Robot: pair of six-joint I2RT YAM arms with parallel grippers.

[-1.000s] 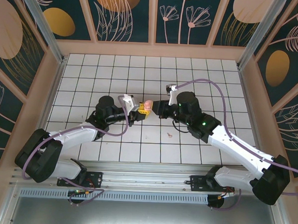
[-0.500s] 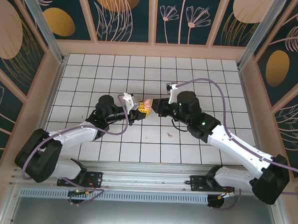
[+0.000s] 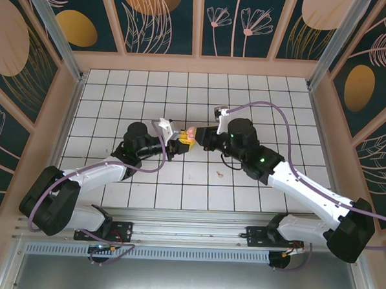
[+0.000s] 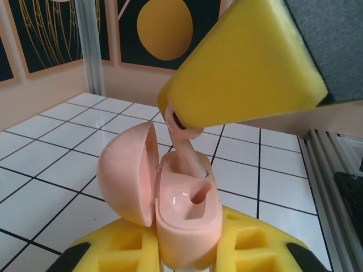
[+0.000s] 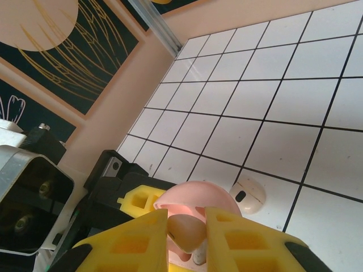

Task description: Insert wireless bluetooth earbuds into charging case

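1. The earbud [image 4: 182, 146] is a tiny, glossy pale pink bud in the middle of the left wrist view. It hangs stem-down just over the open well. I'd judge it near weightless, hard and slick, so it could twist or pop out of foam pads. It is best pinched at the rounded head, leaving the stem free.
2. The charging case [image 4: 187, 212] sits just under it with its lid swung open to the left. It is held clear of the tiles, a little left of and above centre in the overhead view. It looks like a light, stiff, smooth shell, safest gripped low on the base so the hinge and wells stay clear.
3. The left pincer [image 4: 184, 252], at the bottom edge, is clamped on the case's base from both sides.
4. The right pincer [image 5: 184, 226] is clamped on the earbud, coming in from the upper right.
5. On the white-tiled worktop [image 3: 150, 90], a pink speck [image 3: 219, 174] lies lower right of centre. It may be the second bud, but it is too small to tell.
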